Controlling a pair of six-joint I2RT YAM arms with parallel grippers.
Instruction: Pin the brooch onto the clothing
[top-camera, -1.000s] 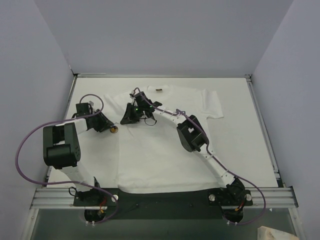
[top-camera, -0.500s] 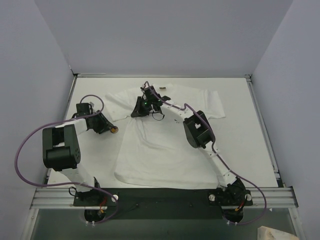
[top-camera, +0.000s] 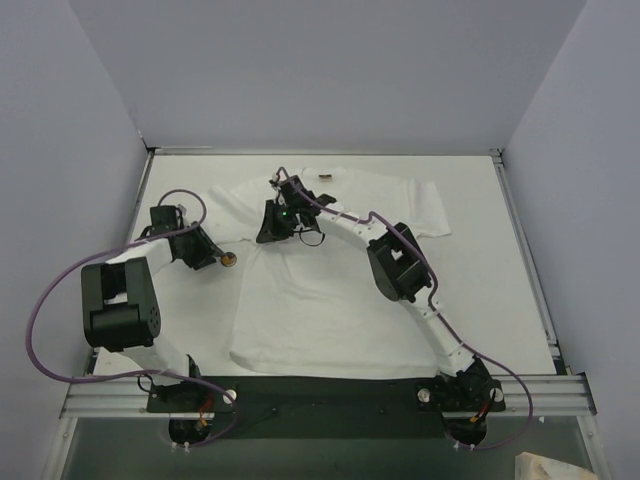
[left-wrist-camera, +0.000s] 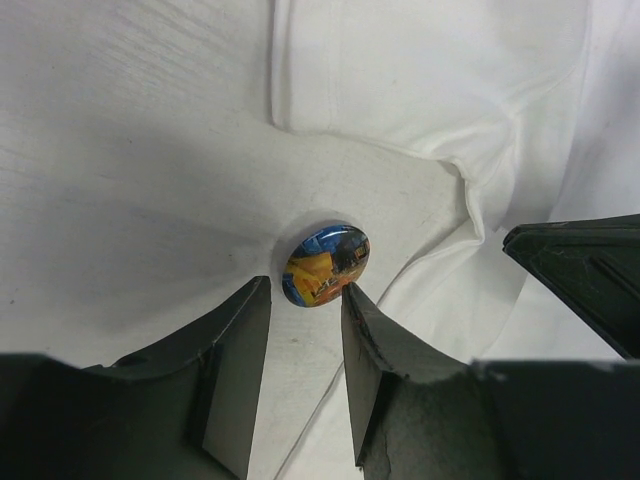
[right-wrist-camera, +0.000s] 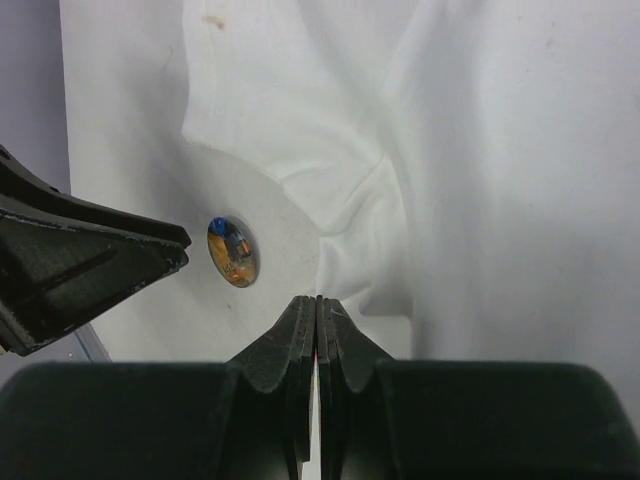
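The brooch (left-wrist-camera: 326, 265) is seen near the left edge of the surface (top-camera: 500, 280), a little apart from a sleeve of the T-shirt (top-camera: 330, 300). It is bracketed by the tips of the left fingers (left-wrist-camera: 235, 370), which are held partly apart; whether it is actually gripped cannot be told. The right fingers (right-wrist-camera: 300, 340) are nearly closed, with a bunched fold of the T-shirt pinched near the brooch.
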